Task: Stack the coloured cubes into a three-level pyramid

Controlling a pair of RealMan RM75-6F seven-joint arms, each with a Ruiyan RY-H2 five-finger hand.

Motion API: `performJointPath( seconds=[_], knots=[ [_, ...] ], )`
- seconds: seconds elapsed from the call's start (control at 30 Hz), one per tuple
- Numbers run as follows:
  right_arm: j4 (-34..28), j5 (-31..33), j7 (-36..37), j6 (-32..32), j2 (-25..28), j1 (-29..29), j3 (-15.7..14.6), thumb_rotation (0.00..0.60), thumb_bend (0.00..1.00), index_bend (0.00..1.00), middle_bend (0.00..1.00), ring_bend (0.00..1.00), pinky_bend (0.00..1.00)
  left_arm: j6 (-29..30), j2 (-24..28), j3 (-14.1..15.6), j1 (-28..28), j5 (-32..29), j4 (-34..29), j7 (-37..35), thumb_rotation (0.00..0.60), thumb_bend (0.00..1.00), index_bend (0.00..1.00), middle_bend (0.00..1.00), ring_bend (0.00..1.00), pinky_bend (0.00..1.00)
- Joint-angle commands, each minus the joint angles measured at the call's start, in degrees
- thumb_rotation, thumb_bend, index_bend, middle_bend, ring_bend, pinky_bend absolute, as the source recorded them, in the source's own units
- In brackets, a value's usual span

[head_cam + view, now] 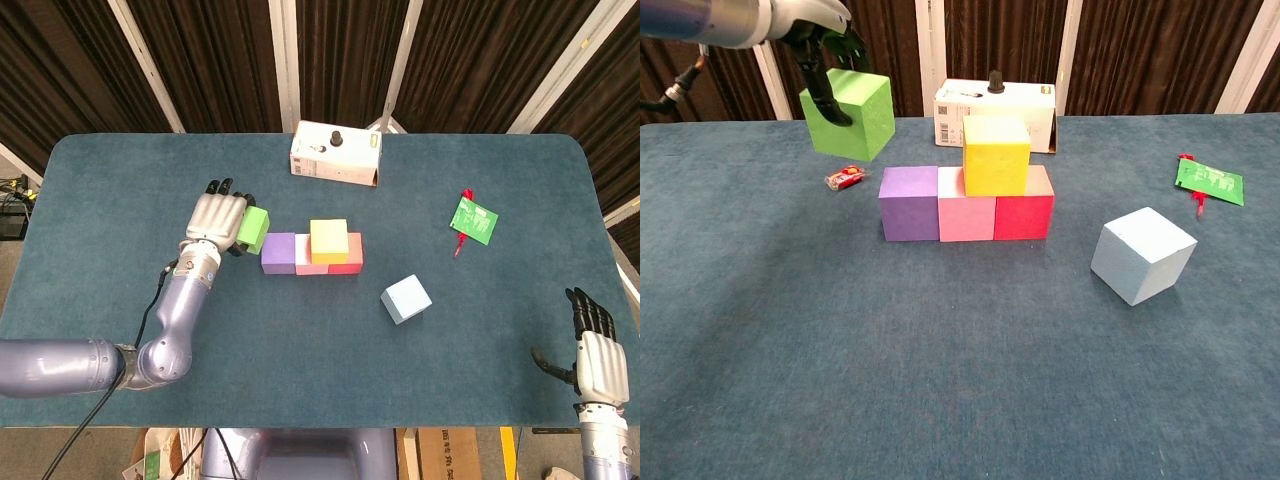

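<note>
Six cubes, one held aloft
Left hand (818, 30) grips the green cube (850, 113); purple (909, 203), pink (967, 217), red (1024, 214) row carries one yellow (996, 155); pale blue (1142, 255) apart; right hand (593, 357) spread, holding nothing

Silver-grey metal left hand (217, 219) with black fingers, mounted on a glossy blue-grey tubular arm (120, 350); thin black cable (152, 312) looping beside the wrist. At four o'clock, matching silver right hand (591, 352), black fingertips and thumb.
</note>
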Motion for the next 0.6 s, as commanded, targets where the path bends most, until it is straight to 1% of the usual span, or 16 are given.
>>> performJointPath(
  seconds=[0.03,0.33,0.6],
  knots=[
    [0.09,0.06,-0.10,-0.06,-0.10,0.06,0.01,0.600,0.25,0.03,0.05,0.00,0.00,-0.17,-1.60,-0.74,-0.45,-1.26,1.45,0.51,0.600,0.39,0.26,0.26,0.00,0.00],
    [0.50,0.46,0.07,-0.24,-0.23,0.19,0.24,0.600,0.26,0.03,0.05,0.00,0.00,1.26,-4.25,-2.90,-1.59,-3.71,2.68,2.37,0.600,0.38,0.26,0.26,0.00,0.00],
    [0.63,0.64,0.36,-0.55,-0.28,0.31,0.29,0.600,0.26,0.03,0.05,0.00,0.00,4.68,-7.16,-4.98,-2.16,-5.89,3.17,3.00,0.600,0.37,0.26,0.26,0.00,0.00]
  ],
)
